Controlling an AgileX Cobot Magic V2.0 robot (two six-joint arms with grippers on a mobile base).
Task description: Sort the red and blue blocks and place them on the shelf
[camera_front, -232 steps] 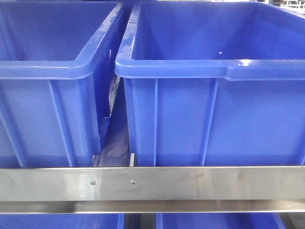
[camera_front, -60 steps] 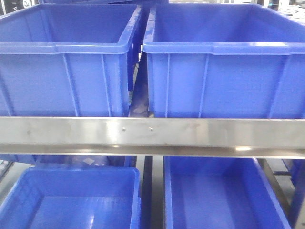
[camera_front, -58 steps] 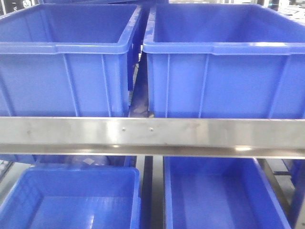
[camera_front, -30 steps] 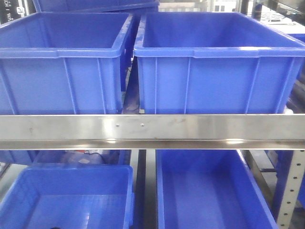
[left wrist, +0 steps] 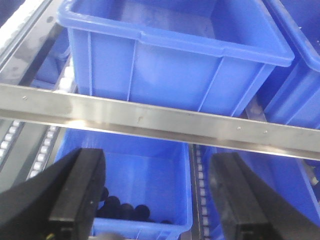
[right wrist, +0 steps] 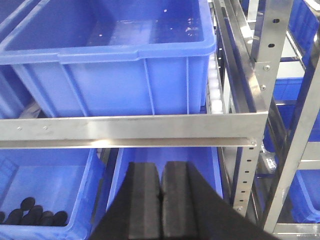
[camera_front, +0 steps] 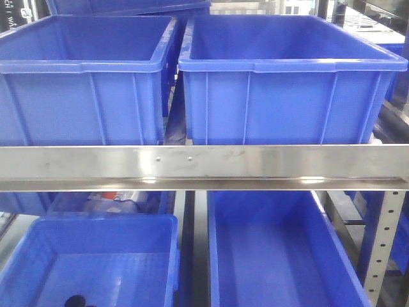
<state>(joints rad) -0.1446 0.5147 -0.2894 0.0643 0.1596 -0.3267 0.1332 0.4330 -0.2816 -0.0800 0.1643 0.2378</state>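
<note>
The shelf (camera_front: pixel 204 165) fills the front view: a shiny steel rail with two big blue bins (camera_front: pixel 287 83) above and two more below. No red or blue block shows in any view. My left gripper (left wrist: pixel 158 192) hangs open in front of the rail (left wrist: pixel 150 117), nothing between its black fingers (left wrist: pixel 80 190). My right gripper (right wrist: pixel 161 192) is shut, its pads pressed together with nothing between them, below the shelf rail (right wrist: pixel 130 131).
The lower left bin (left wrist: pixel 145 180) holds several dark round objects (left wrist: pixel 122 210), also seen as dark objects (right wrist: pixel 37 212) in the right wrist view. Perforated steel uprights (right wrist: pixel 250 165) stand at the right. White roller tracks (left wrist: pixel 40 150) run beside the bins.
The view has pulled back from the shelf: the upper bins look smaller and higher, the rail sits higher, and the lower bins and right upright have come into sight.
</note>
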